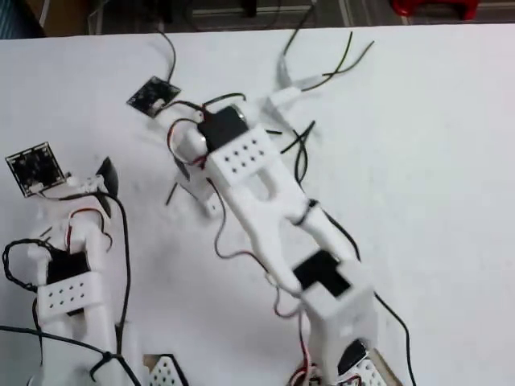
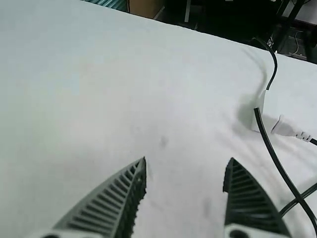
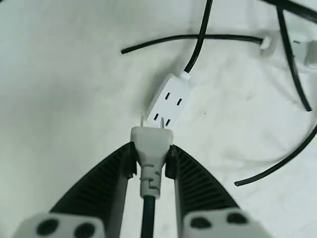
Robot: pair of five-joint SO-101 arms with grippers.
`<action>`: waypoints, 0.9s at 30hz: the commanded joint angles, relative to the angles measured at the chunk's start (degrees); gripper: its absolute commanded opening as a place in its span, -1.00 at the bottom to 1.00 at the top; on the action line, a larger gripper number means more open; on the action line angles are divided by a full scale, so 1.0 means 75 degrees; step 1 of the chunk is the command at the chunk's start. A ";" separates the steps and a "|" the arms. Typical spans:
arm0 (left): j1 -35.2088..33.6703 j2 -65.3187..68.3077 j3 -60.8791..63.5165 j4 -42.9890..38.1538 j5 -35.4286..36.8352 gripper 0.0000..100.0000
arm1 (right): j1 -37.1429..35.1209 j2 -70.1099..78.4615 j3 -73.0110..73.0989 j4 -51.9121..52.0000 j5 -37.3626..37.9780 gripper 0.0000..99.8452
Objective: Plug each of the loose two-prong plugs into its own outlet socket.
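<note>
The right arm [image 1: 265, 209] stretches toward the table's [image 1: 434, 161] middle, the right gripper [image 3: 151, 149] clamping a white plug [image 3: 151, 143], prongs just at the outlet [image 3: 169, 99]. The left gripper [image 2: 185, 171] hangs spread wide near the left edge.

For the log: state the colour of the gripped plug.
White plug, black cord; clearest in the right wrist view.
</note>
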 commanded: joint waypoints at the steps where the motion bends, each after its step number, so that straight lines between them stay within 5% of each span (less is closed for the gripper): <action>1: -0.0053 -0.0064 -0.0035 -0.0047 0.0000 -0.50 | -0.0053 0.0979 -0.0949 0.0229 -0.0129 -0.96; 17: -0.0053 -0.0064 -0.0035 -0.0047 0.0000 -0.50 | 0.0615 0.2350 -0.1407 0.0240 -0.0633 -0.96; 27: -0.0053 -0.0064 -0.0035 -0.0047 0.0000 -0.50 | 0.0018 0.1741 -0.0621 0.0240 -0.1008 -0.96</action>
